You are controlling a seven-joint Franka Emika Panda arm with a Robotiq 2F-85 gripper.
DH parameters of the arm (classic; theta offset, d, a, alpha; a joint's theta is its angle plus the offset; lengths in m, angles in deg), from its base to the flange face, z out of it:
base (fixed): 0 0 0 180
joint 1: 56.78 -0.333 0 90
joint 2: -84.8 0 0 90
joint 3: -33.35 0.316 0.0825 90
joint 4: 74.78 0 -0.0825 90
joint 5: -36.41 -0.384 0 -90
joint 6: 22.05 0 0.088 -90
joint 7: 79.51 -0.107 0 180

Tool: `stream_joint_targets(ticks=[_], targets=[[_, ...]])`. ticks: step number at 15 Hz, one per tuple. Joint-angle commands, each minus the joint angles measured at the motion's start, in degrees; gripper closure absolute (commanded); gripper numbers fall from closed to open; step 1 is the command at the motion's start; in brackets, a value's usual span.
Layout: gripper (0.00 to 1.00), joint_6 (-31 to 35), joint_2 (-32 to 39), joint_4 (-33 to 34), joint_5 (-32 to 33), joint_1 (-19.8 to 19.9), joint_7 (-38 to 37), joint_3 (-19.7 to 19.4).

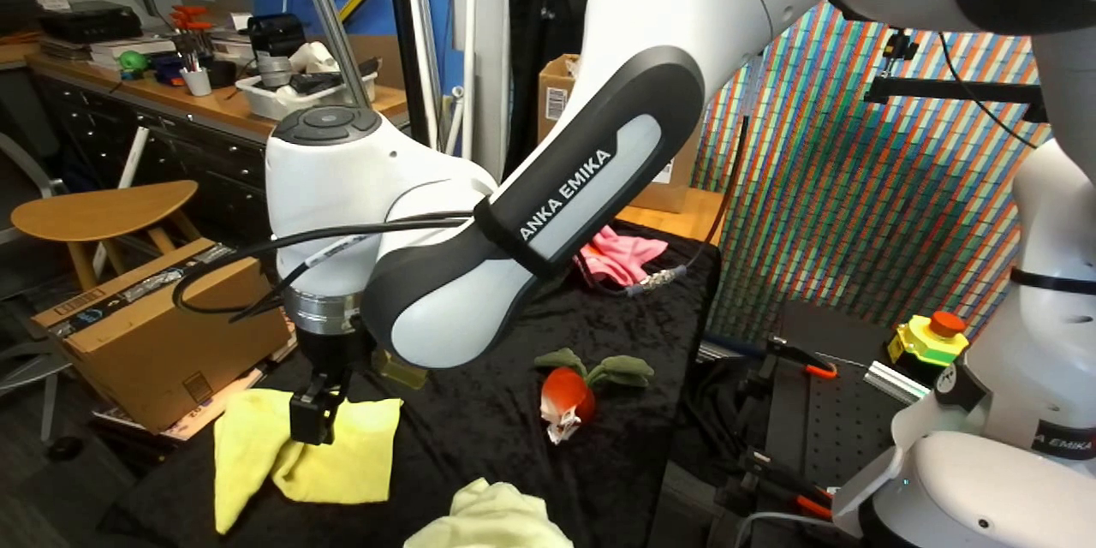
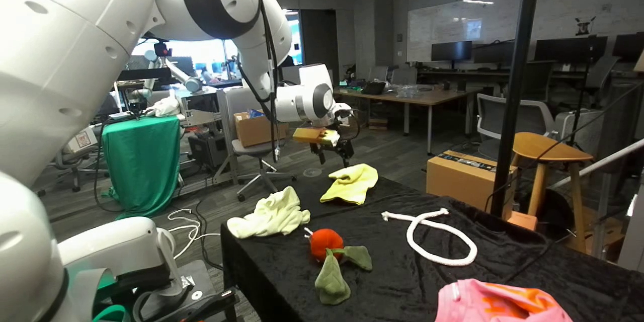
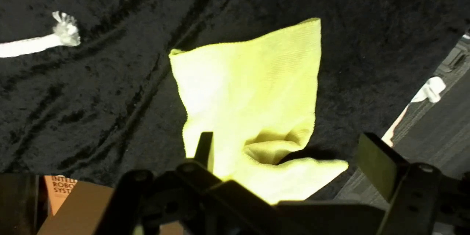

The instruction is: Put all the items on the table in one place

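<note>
My gripper (image 3: 286,139) hangs above the yellow cloth (image 3: 253,80), its jaws wide apart and nothing held. The yellow cloth lies folded near an edge of the black-draped table (image 2: 392,271); part of it shows between the fingers in the wrist view. The cream-white cloth (image 2: 271,216) is bunched at another edge. Close to it sits the red-orange toy (image 2: 326,242) with green leaves. A white rope loop (image 2: 473,251) lies apart from these, one frayed rope end (image 3: 36,44) reaching into the wrist view. The pink cloth (image 1: 629,253) is partly behind the arm in an exterior view.
A cardboard box (image 1: 171,342) stands beside the table near the yellow cloth, with a wooden stool (image 1: 103,210) beyond it. An upright black pole (image 2: 515,75) rises by the table. Another cardboard box (image 1: 676,175) stands on a wooden surface behind the pink cloth.
</note>
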Motion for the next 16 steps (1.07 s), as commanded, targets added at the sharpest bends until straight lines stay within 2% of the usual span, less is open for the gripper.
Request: stream_joint_targets(ticks=[1,8,16], targets=[[0.00,-2.78,2.00,3.49,-4.16,2.03,7.39,3.65],[0.00,-5.21,5.96,8.23,-5.41,1.51,12.07,4.59],[0.00,-1.28,12.94,15.72,-4.25,-0.74,9.69,2.29]])
